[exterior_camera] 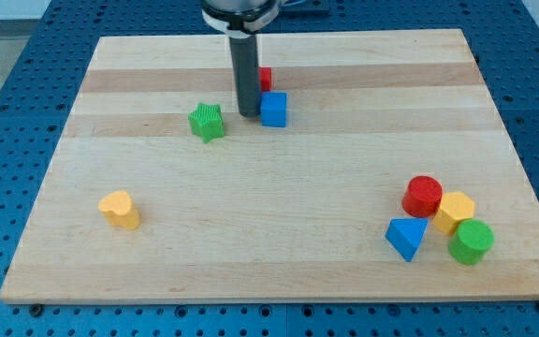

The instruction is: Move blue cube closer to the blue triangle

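Note:
The blue cube [273, 109] sits near the view's top centre of the wooden board [251, 253]. My tip [249, 113] rests on the board just left of the blue cube, touching or nearly touching its left side. The blue triangle [406, 238] lies at the view's lower right, far from the cube. A red block [265, 79] is partly hidden behind the rod, just above the blue cube.
A green star block [208, 122] sits left of my tip. A yellow block [120, 209] lies at the left. Next to the blue triangle are a red cylinder [423, 196], a yellow hexagon block [455, 212] and a green cylinder [471, 241].

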You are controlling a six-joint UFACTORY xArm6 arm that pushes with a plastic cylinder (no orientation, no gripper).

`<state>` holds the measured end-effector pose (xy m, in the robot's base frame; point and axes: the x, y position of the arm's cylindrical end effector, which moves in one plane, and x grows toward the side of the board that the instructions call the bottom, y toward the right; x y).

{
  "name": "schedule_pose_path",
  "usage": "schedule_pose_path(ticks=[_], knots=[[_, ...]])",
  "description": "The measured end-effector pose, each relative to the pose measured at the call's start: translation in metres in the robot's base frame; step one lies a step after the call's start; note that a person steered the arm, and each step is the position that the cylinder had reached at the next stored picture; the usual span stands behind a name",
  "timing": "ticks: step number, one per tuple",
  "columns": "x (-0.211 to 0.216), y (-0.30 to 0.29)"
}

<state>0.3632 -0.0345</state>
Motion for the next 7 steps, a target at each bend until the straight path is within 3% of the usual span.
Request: schedule_pose_path(ticks=[4, 7], knots=[[-0.017, 0.118], [-0.008, 0.129]])
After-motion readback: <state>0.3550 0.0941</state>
